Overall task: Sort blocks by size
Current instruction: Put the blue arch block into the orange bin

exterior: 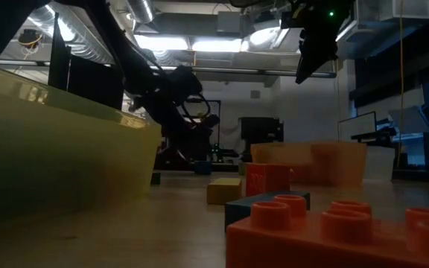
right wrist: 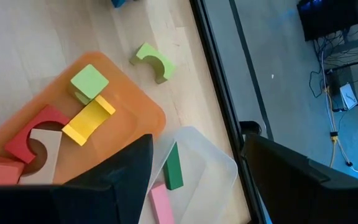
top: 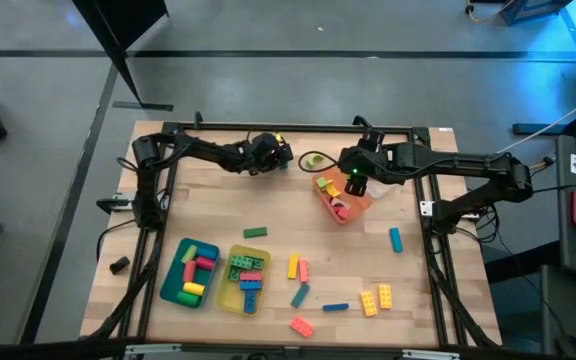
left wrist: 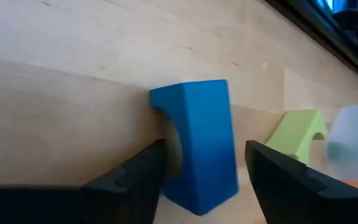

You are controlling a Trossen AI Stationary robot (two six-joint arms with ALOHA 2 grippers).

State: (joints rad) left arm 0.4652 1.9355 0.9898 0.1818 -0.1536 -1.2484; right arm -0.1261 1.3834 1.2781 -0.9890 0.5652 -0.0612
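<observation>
Both dark arms reached inward along the far side of the desk, the left gripper low near the far middle with its fingers spread apart, the right gripper hanging raised just to its right, fingers likewise spread.

orange tray — far side | teal tray, yellow tray — near edge

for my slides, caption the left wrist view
Open left gripper straddles an upright blue arched block on the wooden table, green arched block beyond.
</observation>
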